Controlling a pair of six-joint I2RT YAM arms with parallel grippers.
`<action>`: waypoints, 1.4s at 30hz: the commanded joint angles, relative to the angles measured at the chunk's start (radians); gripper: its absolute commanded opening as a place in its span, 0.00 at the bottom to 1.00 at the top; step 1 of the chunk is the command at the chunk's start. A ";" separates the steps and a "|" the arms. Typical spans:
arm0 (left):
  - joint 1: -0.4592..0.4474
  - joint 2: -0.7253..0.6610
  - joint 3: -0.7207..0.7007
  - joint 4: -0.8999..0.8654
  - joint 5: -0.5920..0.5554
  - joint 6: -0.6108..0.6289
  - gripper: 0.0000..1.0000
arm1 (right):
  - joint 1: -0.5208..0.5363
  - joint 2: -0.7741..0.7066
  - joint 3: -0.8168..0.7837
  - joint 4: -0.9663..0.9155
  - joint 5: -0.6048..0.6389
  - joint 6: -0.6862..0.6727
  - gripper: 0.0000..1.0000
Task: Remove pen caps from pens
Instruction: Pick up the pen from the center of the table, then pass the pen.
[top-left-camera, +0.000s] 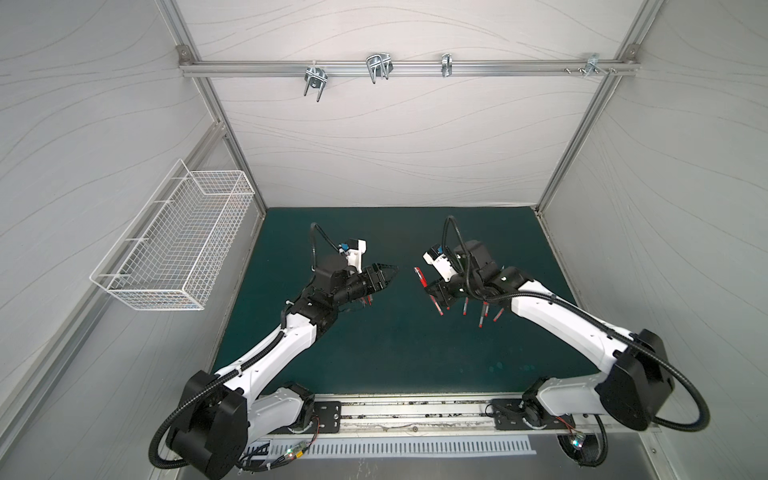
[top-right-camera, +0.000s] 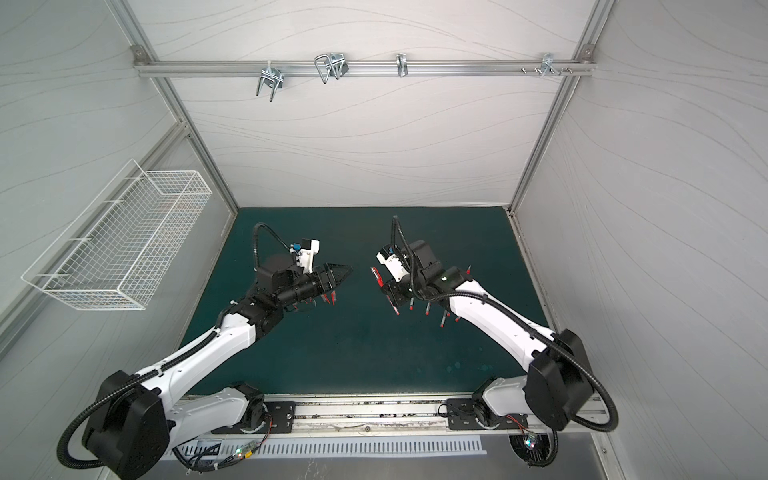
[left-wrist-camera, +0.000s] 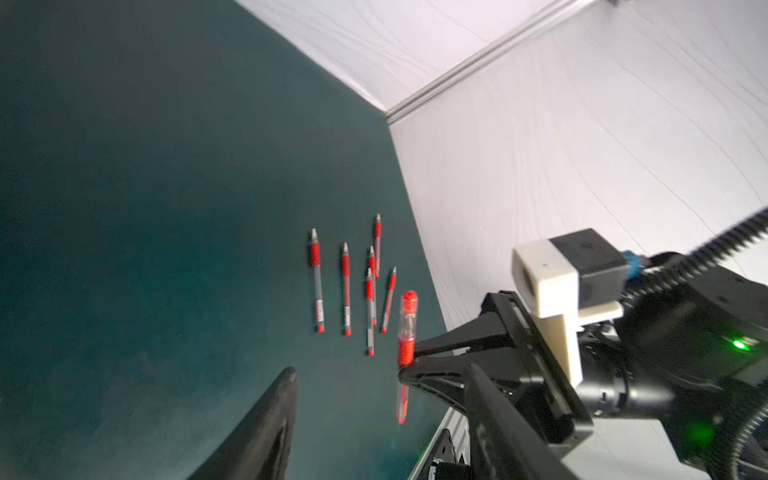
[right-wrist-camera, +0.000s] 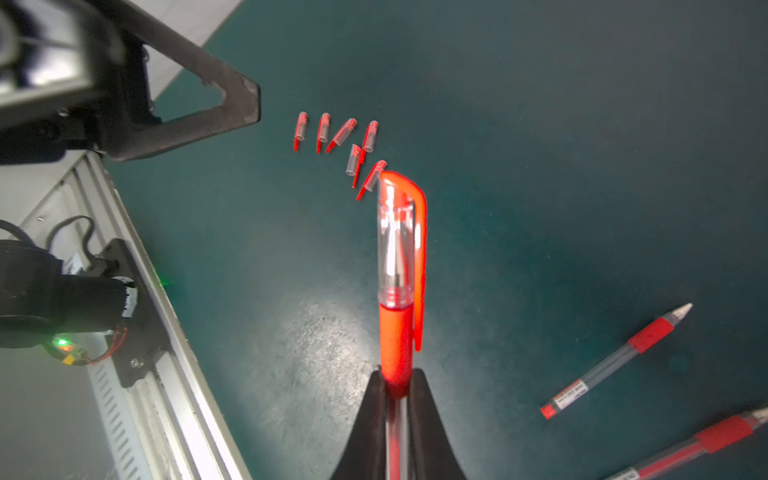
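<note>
The right gripper (right-wrist-camera: 397, 376) is clamped on a thin stick pen with a clear grey barrel (right-wrist-camera: 397, 332), pinching it at the red grip band, and holds it above the dark green mat (top-left-camera: 395, 353). The pen's clear plastic cap with a red clip (right-wrist-camera: 395, 241) is on. In both top views the pen's long axis runs roughly near to far, with the capped end (top-left-camera: 419, 276) at the far end.

The left gripper (top-left-camera: 390, 272) points right at that cap from just beside it, not touching. Its jaws stand apart with nothing between them.

Six uncapped pens (left-wrist-camera: 316, 282) lie on the right of the mat under the right arm, nearly parallel, tips far and red plugs near. Six loose caps (right-wrist-camera: 370, 136) lie in a ragged row left of centre, beneath the left gripper, their clips pointing roughly the same way.
</note>
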 joint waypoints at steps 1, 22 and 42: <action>-0.013 -0.019 -0.067 0.193 -0.006 0.074 0.64 | 0.017 -0.052 -0.126 0.174 -0.028 0.019 0.00; -0.057 0.152 -0.109 0.380 0.104 0.165 0.52 | 0.103 -0.093 -0.325 0.497 0.092 -0.005 0.00; -0.085 0.186 -0.070 0.331 0.105 0.187 0.33 | 0.141 -0.079 -0.315 0.506 0.074 -0.023 0.00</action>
